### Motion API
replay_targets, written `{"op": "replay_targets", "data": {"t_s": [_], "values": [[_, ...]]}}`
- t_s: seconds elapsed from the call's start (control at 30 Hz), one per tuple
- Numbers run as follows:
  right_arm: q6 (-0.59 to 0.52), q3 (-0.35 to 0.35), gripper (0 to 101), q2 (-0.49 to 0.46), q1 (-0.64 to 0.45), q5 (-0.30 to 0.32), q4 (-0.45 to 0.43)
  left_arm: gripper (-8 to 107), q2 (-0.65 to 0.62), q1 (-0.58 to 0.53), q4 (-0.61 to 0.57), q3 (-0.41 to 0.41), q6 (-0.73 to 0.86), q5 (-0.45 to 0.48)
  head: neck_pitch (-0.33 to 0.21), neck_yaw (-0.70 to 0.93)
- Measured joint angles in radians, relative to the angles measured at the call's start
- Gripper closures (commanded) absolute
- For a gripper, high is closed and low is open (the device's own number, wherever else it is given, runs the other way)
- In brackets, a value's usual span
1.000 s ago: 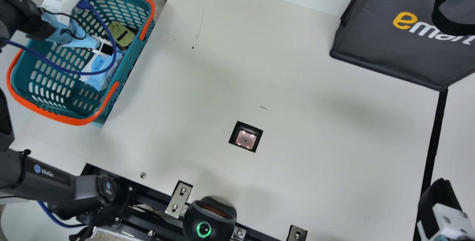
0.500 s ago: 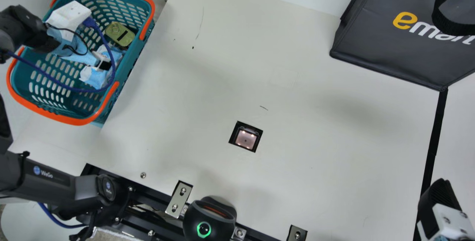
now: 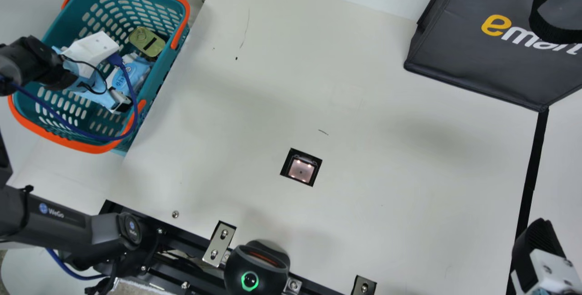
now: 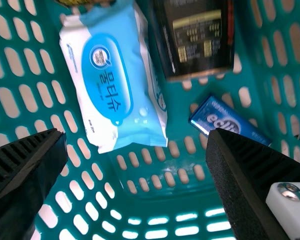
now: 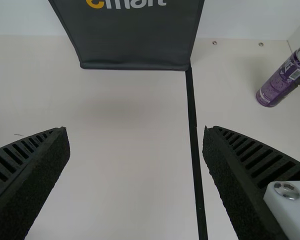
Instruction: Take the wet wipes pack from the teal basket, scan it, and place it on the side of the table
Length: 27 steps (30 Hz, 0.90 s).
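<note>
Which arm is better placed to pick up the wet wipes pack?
Left, it seems: the open left gripper is over the teal basket, close to the wet wipes pack inside, while the right gripper is across the cream table.

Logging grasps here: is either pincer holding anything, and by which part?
Nothing: left pincer and right pincer stand open; the wet wipes pack lies in the basket.

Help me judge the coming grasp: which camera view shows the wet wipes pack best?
The left wrist view: most of the wet wipes pack's printed front lies unobstructed there. The main view shows it smaller, crossed by the blue cable. The right wrist view is aimed elsewhere, at the dark bag and purple can.
</note>
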Motion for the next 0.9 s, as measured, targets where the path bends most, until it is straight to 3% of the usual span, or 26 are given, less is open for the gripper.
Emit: {"op": "replay_targets", "data": {"t_s": [0.33,0.9], "values": [[0.0,0.0,6,0.0,0.0,0.0,0.0,9,0.073,0.004,-0.016,-0.02,0.081,-0.051,0.0,0.0],[0.0,0.0,6,0.0,0.0,0.001,0.0,9,0.206,-0.015,-0.001,-0.102,0.066,-0.086,0.0,0.0]]}}
